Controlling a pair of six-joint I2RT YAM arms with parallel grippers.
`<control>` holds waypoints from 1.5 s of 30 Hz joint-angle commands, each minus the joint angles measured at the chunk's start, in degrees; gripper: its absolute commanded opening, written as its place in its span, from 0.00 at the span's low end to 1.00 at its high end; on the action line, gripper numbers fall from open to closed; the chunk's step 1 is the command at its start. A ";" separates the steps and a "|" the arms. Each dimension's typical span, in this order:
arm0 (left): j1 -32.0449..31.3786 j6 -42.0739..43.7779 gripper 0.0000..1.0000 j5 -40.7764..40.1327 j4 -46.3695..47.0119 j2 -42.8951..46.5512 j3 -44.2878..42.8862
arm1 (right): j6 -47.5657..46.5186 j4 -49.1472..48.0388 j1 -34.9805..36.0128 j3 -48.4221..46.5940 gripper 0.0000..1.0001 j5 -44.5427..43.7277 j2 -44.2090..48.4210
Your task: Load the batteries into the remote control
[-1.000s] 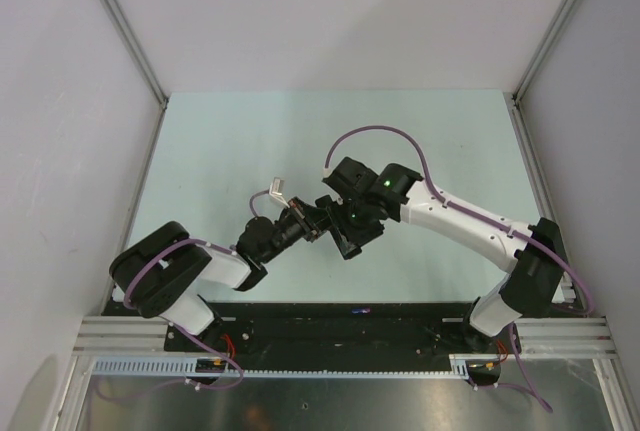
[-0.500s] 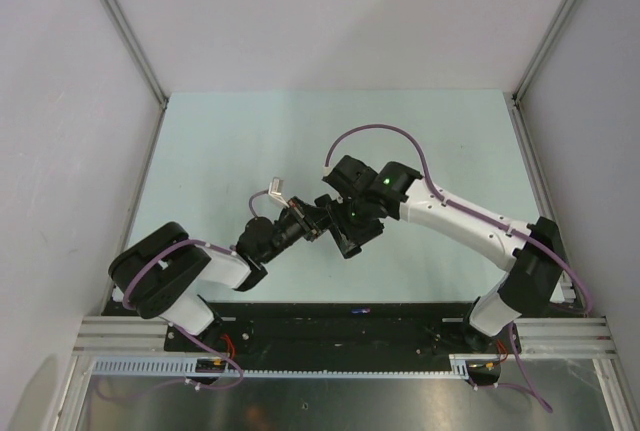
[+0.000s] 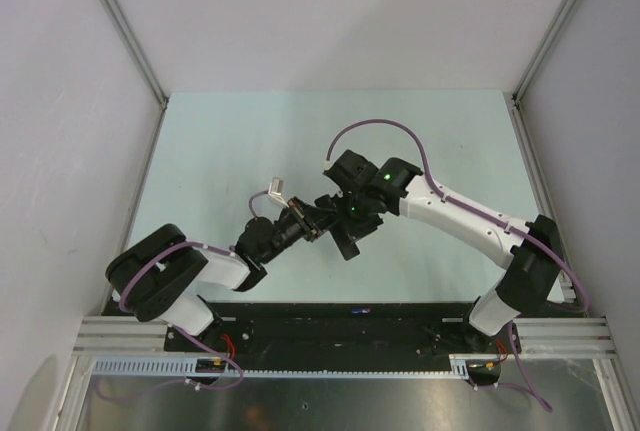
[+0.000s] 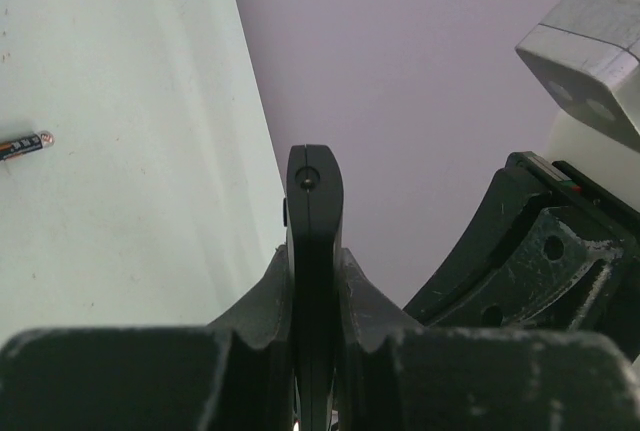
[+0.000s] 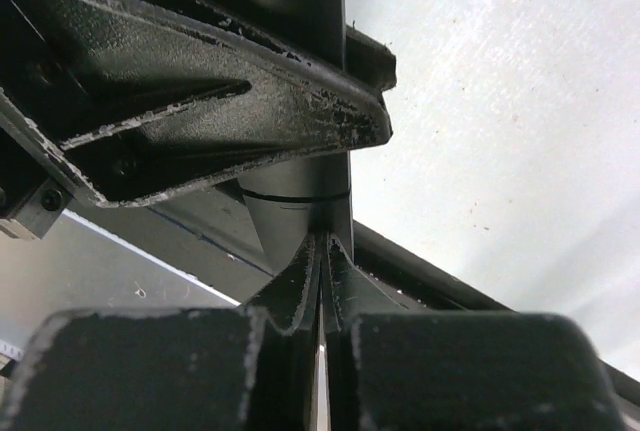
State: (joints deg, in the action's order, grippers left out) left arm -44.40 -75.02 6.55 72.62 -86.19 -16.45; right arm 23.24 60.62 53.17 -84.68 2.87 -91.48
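Above the pale table (image 3: 230,141), my left gripper (image 4: 315,269) clamps the slim, round-tipped black remote control (image 4: 315,191); my right gripper (image 5: 322,251) is pinched shut.

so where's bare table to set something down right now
Bare: the far table strip between back wall and both arms; the patch between right arm and near edge. Crowded: centre, where left gripper, remote control and right gripper meet.

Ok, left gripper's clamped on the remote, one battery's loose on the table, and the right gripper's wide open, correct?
Not quite: the right gripper is shut, its jaws pressed together in the right wrist view. The rest holds: the left gripper is clamped on the remote control, and one battery lies loose on the table.
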 commanded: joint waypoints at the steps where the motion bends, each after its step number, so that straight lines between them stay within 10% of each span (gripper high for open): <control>1: -1.21 -3.02 0.00 2.33 23.53 3.31 -0.78 | -0.48 -3.75 -0.78 -2.68 0.00 -2.17 -0.63; 10: -1.21 -3.02 0.00 1.28 23.53 3.14 -0.17 | -0.13 -3.67 -0.78 -3.29 0.00 -2.43 -0.19; 17: -1.04 -2.58 0.00 0.49 23.53 2.70 0.36 | 0.57 -3.32 -2.10 -3.47 0.33 -4.18 3.49; 25: 1.59 -3.90 0.00 0.66 23.53 2.61 1.15 | 2.42 -4.18 -4.21 0.65 0.48 -4.82 11.14; 32: 11.26 -13.81 0.00 15.41 23.45 1.21 -0.33 | 9.00 -30.15 -10.80 21.30 0.64 13.10 26.17; 45: 12.67 -18.67 0.00 29.40 23.44 2.34 -1.22 | 19.81 -59.90 -15.37 39.58 0.70 33.15 27.59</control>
State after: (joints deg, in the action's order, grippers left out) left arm -31.86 -91.74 31.44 74.50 -85.49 -16.67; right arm 38.04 14.02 38.98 -48.36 27.62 -64.27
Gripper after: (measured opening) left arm 0.163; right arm 0.694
